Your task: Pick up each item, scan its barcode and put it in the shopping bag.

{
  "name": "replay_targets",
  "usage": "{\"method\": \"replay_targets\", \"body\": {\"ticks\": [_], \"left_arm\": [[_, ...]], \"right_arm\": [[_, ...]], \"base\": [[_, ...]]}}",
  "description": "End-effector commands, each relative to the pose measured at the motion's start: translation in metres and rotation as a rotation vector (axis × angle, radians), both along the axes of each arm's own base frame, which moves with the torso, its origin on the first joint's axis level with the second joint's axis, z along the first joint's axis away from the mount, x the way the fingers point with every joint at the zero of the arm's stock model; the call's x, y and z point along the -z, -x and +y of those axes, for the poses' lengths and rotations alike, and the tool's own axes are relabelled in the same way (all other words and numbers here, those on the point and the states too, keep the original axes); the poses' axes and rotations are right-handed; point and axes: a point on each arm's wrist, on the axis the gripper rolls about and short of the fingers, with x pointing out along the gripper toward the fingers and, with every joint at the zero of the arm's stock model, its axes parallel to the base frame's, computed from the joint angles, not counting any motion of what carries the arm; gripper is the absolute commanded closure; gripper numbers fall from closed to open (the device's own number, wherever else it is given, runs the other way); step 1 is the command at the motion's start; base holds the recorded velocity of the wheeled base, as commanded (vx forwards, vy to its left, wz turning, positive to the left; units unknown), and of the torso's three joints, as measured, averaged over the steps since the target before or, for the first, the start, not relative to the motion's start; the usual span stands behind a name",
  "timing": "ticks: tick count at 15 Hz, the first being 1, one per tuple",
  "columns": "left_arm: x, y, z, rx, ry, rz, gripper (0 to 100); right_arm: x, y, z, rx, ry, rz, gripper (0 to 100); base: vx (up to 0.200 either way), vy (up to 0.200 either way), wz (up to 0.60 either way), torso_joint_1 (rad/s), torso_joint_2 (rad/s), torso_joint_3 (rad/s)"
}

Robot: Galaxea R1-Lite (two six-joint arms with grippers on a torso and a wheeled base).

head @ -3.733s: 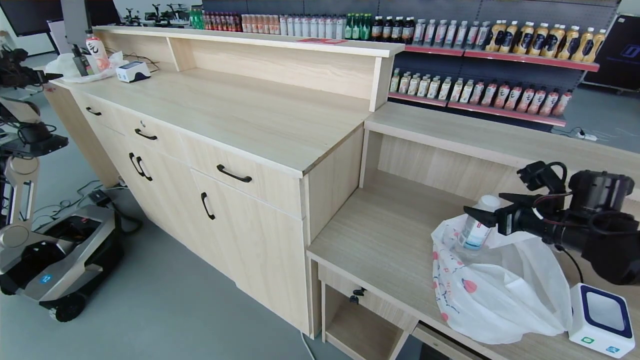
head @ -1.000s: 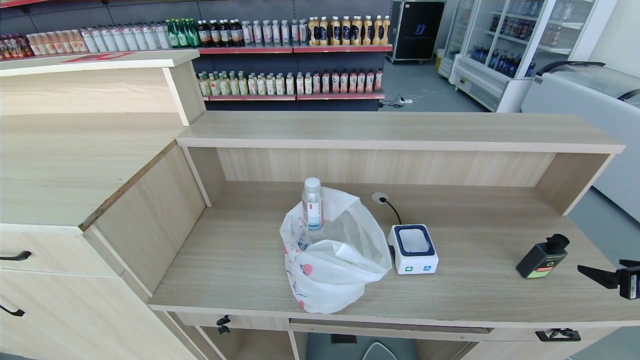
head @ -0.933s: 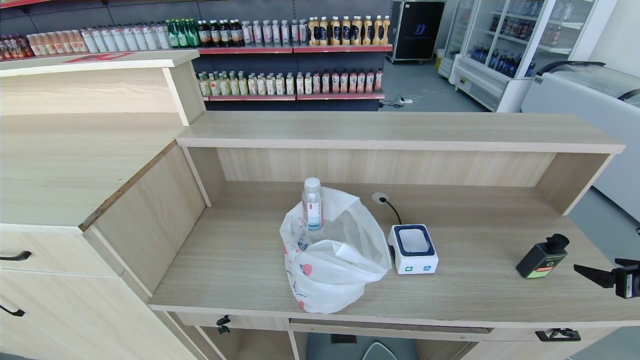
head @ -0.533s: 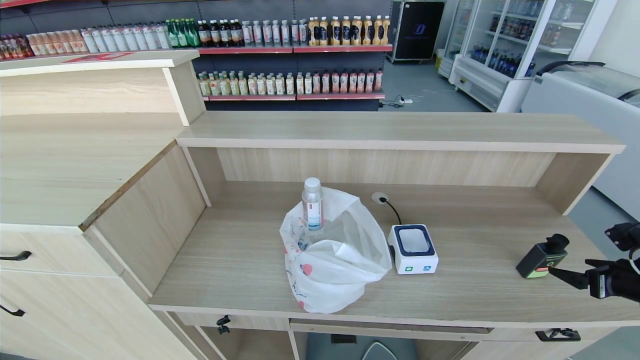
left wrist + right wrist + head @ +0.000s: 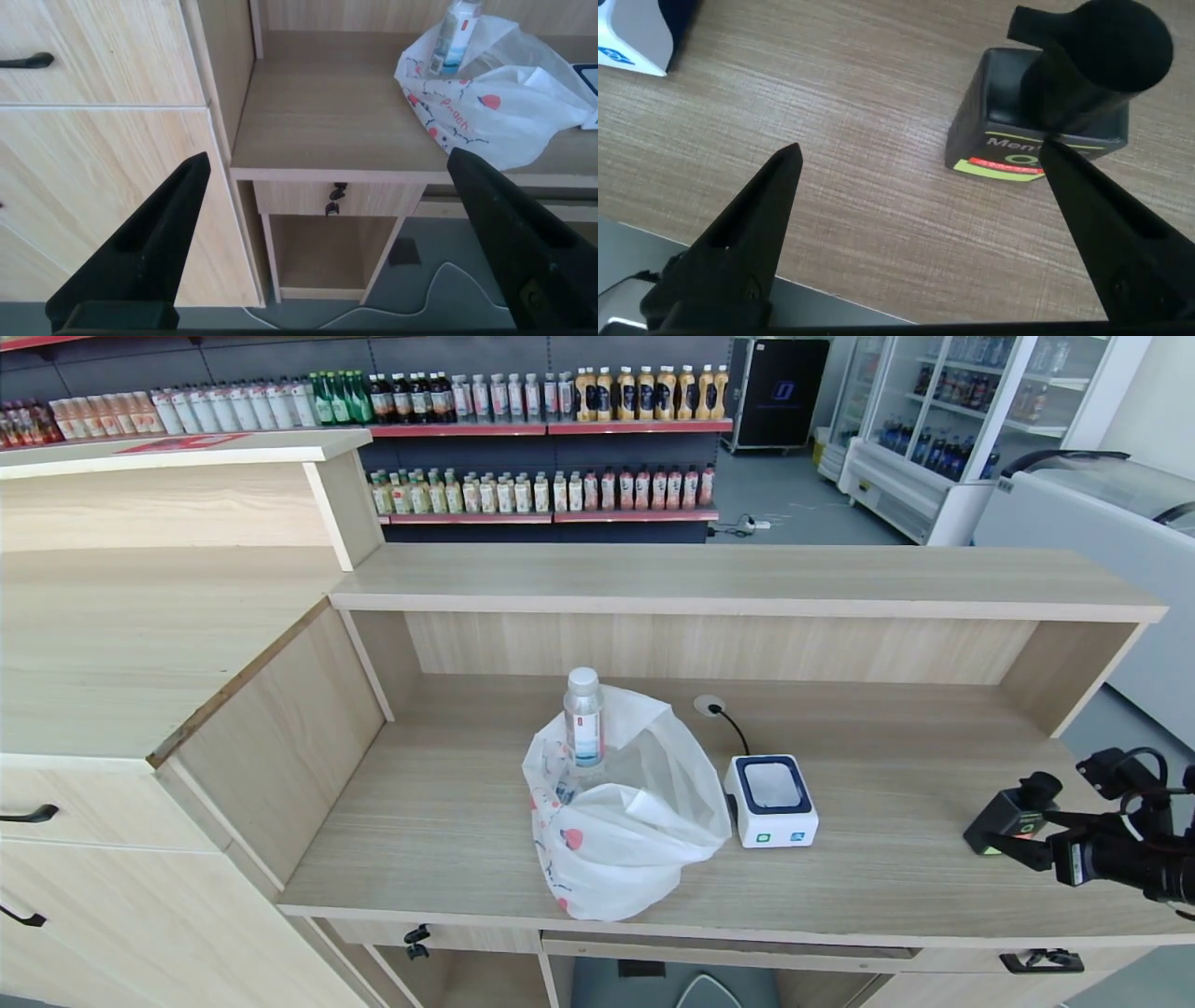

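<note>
We face a long wooden counter (image 5: 887,887) in a shop. Near its middle lies a white shopping bag (image 5: 616,831) with red prints, its mouth slumped open. A clear water bottle (image 5: 583,719) stands upright inside it at the back. Just beside the bag, toward our right, sits a small white scanner (image 5: 771,800) with a dark-framed window facing up.

Well apart from the scanner, near the counter's right end, stands the item we are after: a small black bottle (image 5: 1006,807) with a black cap and a green and red label. It looks tilted in the head view, but it stands upright.

Our right gripper (image 5: 1019,828) is level with this bottle. Its two fingers are spread wide with nothing between them, and in the right wrist view the bottle (image 5: 999,103) lies just past one fingertip, not centred in the gap.

Our left gripper (image 5: 327,159) is held above counter height in front of the counter, also spread wide and empty.

We judge that the step in hand is picking up the black bottle. The next move calls for shifting the right gripper sideways to centre the bottle, advancing, then closing gently so that it does not tip.
</note>
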Motion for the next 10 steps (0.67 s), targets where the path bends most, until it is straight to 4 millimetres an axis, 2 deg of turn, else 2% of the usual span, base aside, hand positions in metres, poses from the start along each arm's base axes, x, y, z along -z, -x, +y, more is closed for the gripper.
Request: {"method": "replay_targets", "body": {"ticks": [1, 6, 10], "left_arm": [[0.000, 0.000, 0.000, -0.001, 0.000, 0.001, 0], [0.000, 0.000, 0.000, 0.001, 0.000, 0.001, 0], [0.000, 0.000, 0.000, -0.001, 0.000, 0.000, 0]], "right_arm": [[0.010, -0.004, 0.005, -0.026, -0.007, 0.025, 0], [0.017, -0.011, 0.019, -0.092, 0.016, 0.033, 0], [0.010, -0.024, 0.028, -0.119, 0.025, -0.023, 0]], "base": [[0.000, 0.000, 0.00, 0.000, 0.00, 0.000], [0.000, 0.000, 0.00, 0.000, 0.00, 0.000], [0.000, 0.000, 0.00, 0.000, 0.00, 0.000]]}}
